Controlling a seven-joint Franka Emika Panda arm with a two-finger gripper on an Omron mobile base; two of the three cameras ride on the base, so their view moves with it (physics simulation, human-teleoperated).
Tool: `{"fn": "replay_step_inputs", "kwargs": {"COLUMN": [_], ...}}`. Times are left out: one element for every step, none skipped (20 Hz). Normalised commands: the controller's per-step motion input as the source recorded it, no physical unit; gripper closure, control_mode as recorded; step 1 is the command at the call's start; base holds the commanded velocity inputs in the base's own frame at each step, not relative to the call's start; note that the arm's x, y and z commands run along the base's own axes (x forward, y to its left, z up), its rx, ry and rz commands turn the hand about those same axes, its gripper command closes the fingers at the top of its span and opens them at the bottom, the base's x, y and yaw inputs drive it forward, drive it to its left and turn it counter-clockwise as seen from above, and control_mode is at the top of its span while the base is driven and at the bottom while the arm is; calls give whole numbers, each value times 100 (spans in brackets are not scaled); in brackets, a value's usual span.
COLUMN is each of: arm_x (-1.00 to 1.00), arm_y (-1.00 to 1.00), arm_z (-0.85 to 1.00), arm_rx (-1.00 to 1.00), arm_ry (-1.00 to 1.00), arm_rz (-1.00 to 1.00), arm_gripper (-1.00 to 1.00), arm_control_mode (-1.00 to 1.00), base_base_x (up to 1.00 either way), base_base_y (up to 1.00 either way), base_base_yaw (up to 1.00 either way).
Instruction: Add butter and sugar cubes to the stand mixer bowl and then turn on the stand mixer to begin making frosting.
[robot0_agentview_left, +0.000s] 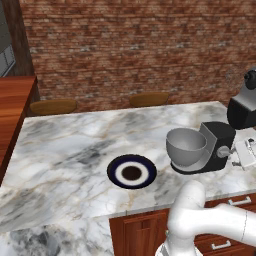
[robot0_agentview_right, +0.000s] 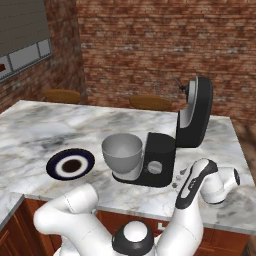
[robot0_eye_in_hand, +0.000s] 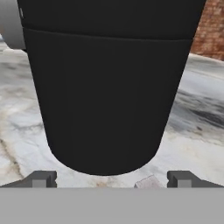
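Stand mixer (robot0_agentview_right: 160, 150) head is tilted up and back, so the top of the stand mixer bowl (robot0_agentview_right: 121, 150) is open from above and from the front-left. Mixer body blocks the bowl's right side. The raised head stands tall over the back right corner of the counter (robot0_agentview_left: 60, 150). Plate (robot0_agentview_left: 131, 172) lies just left of the bowl, apart from it, flat and low. Wide bare marble left of and behind the plate. In the hand view the gripper (robot0_eye_in_hand: 111, 180), fingers spread wide, faces the black mixer body close up; bare counter shows either side of it.
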Motion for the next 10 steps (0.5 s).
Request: {"fn": "replay_step_inputs", "kwargs": {"arm_x": [15,12,11,12,14,16,18,18,19,21], "arm_y": [0,0,-1,-5,0,-3,-8,-13,-9,-6], "arm_z": [-16,-14,-13,-10,-9,-7,-1,-1,0,-2], "arm_rx": [1,1,2,3,2,1,1,1,1,0], "arm_ry": [0,0,0,0,0,0,0,0,0,0], "arm_rz": [0,0,0,0,0,0,0,0,0,0], "arm_gripper": [-100,-100,-100,-100,-100,-100,-100,-100,-100,-100], "arm_control_mode": [-100,-100,-100,-100,-100,-100,-100,-100,-100,-100], "base_base_x": [0,0,0,0,0,0,0,0,0,0], "base_base_y": [0,0,0,0,0,0,0,0,0,0], "base_base_yaw": [0,0,0,0,0,0,0,0,0,0]}}
